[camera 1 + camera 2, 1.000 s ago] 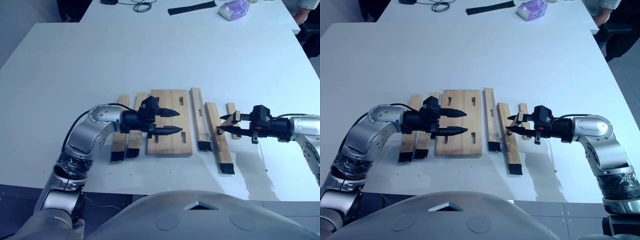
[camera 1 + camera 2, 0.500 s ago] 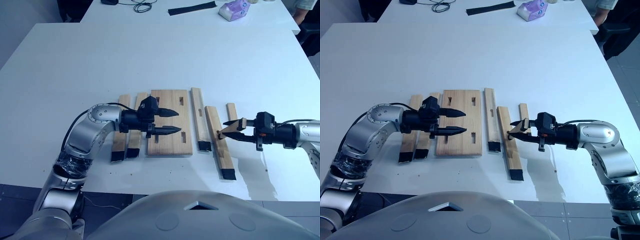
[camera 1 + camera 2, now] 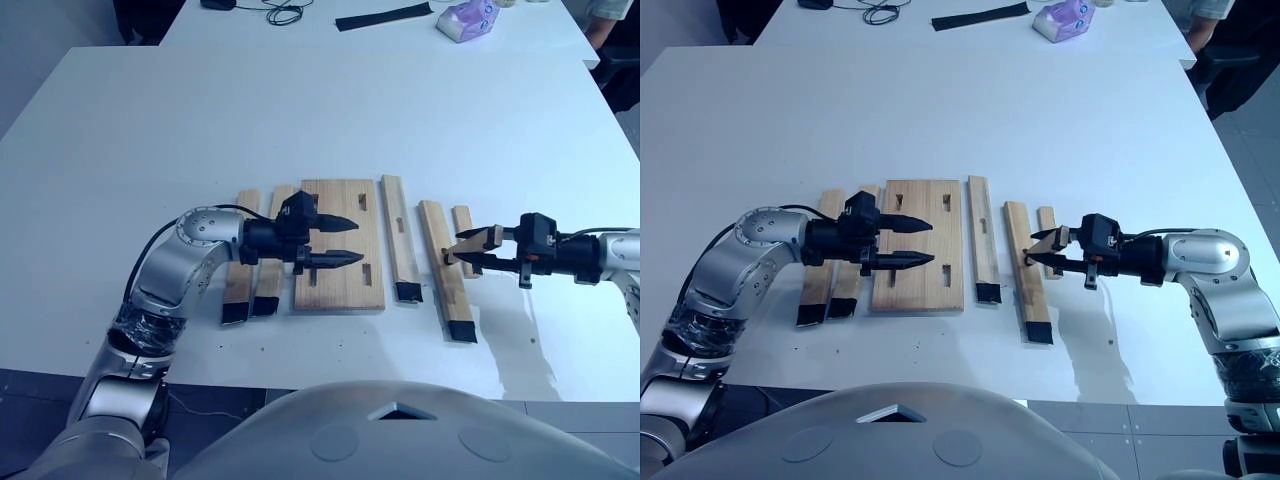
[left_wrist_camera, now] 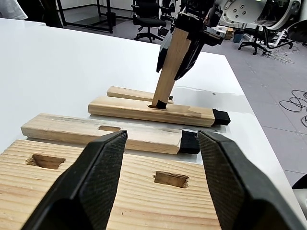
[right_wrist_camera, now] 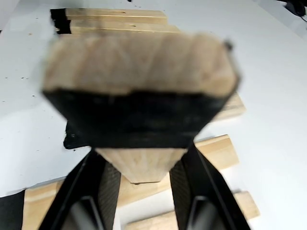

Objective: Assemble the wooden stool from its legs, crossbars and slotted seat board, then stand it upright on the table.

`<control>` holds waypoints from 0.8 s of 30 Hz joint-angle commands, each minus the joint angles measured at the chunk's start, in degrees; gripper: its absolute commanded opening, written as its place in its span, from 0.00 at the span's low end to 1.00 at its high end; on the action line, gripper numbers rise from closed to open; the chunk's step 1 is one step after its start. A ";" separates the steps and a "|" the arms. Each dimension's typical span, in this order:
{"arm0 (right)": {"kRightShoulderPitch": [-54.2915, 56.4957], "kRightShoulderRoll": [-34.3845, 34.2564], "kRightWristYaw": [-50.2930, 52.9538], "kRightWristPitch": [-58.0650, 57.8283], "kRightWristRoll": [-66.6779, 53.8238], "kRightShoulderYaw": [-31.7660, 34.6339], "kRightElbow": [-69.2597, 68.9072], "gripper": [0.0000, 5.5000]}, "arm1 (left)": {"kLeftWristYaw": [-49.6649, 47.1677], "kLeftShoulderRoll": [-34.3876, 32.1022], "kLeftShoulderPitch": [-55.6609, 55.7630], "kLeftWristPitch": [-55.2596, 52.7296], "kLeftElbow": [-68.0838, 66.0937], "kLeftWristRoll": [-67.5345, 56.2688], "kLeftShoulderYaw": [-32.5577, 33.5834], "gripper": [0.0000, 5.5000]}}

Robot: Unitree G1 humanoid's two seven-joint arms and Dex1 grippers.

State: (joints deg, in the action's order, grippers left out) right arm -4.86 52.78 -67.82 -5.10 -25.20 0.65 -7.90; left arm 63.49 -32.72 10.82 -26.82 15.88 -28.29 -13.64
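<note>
- My right gripper (image 3: 462, 250) was clamped on the short pale wooden crossbar (image 4: 165, 79), which stood tilted, its lower end in the slot of the flat, black-capped wooden leg (image 3: 447, 285).
- My left gripper (image 3: 345, 241) gaped empty over the slotted wooden seat board (image 3: 340, 290).

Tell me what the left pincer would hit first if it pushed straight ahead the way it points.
Probably the short crossbar that the right pincer holds standing in a leg; the left pincer seems to clear the seat board, though height is unclear.

White table (image 3: 300, 110), 2nd white table (image 3: 400, 40) behind w/ cables (image 3: 285, 12); office chairs (image 4: 146, 19), grey floor (image 4: 268, 86).
</note>
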 commanded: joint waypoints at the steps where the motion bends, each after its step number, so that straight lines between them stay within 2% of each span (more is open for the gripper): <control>1: 0.22 -1.75 2.38 -4.27 -0.47 0.25 -1.24 0.24 | -0.88 0.24 -0.15 0.38 0.29 0.72 -0.07 0.50; 9: 2.37 -4.08 4.62 -7.24 -3.09 3.29 -2.38 0.24 | -1.65 0.61 -0.86 0.87 0.31 0.86 -0.03 0.50; 24: 0.59 -4.71 3.00 -2.13 3.04 1.60 -1.86 0.24 | -1.62 0.67 -0.97 1.24 0.22 1.02 -0.40 0.50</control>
State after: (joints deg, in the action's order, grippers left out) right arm -4.91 48.35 -64.67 -8.55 -23.56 2.75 -10.02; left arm 62.32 -31.74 9.89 -25.61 15.82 -28.21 -13.71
